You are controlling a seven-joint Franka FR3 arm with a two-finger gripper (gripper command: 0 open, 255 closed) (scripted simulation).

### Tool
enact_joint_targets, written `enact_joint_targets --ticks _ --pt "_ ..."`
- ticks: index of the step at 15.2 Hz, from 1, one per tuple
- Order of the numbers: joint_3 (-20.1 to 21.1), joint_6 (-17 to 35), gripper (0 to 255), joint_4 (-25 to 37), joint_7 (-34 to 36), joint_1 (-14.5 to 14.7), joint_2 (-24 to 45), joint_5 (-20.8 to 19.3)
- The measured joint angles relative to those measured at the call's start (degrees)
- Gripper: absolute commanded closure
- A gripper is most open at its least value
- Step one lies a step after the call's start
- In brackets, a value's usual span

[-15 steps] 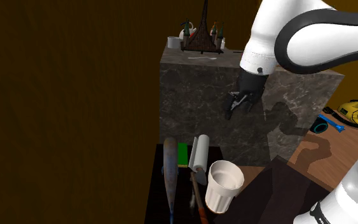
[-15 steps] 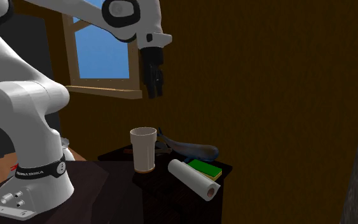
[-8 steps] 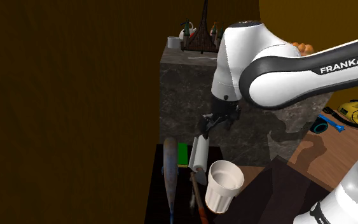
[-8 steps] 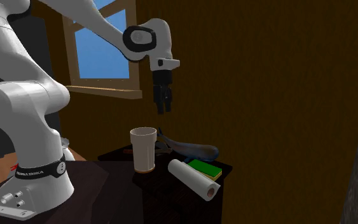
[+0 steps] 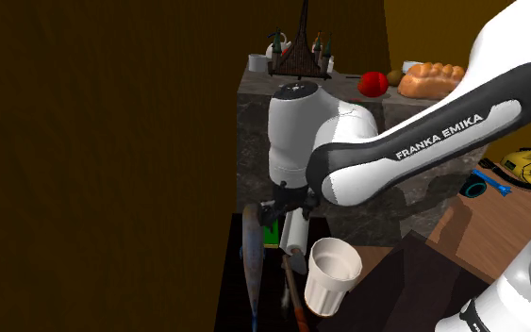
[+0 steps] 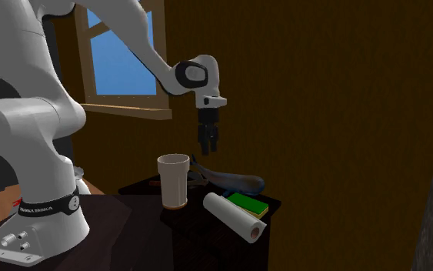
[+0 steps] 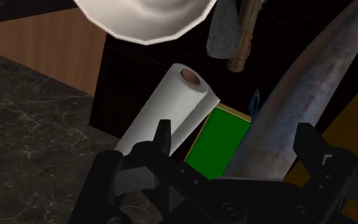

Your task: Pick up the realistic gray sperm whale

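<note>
The gray sperm whale (image 5: 251, 253) is a long blue-gray body lying along the edge of a small dark table (image 5: 227, 304) at the shoulder view's left. In the second exterior view the whale (image 6: 236, 180) rests behind the cup. My gripper (image 5: 274, 209) hangs open above the whale's far end and the green sponge, touching nothing. From the second exterior view the gripper (image 6: 209, 143) points down, a little above the whale. In the wrist view the gripper (image 7: 234, 145) has its fingers wide apart, with the whale (image 7: 298, 102) near one finger and the sponge between them below.
A green sponge (image 7: 220, 140), a white paper roll (image 7: 171, 108), a white cup (image 5: 332, 273) and a wooden-handled hatchet (image 7: 233, 32) share the table. A dark marble block (image 5: 254, 141) rises behind it, with bottles, bread and a red fruit on top.
The arm has swung down and toward the shoulder view's left, bringing the gripper from in front of the marble block to just above the whale and sponge. The fingers stay open.
</note>
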Motion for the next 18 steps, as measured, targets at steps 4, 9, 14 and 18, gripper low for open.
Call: enact_joint_targets --ticks 4,9,14,18 --pt "1.6 0.8 0 5.5 11.2 0.6 11.1 -9.0" --pt "-0.7 -0.1 0 14.1 23.2 5.4 25.1 -19.0" --pt "-2.7 1.3 0 16.4 27.1 7.8 30.5 -22.8" --pt "-3.7 2.8 255 16.4 28.4 8.4 32.4 -24.4"
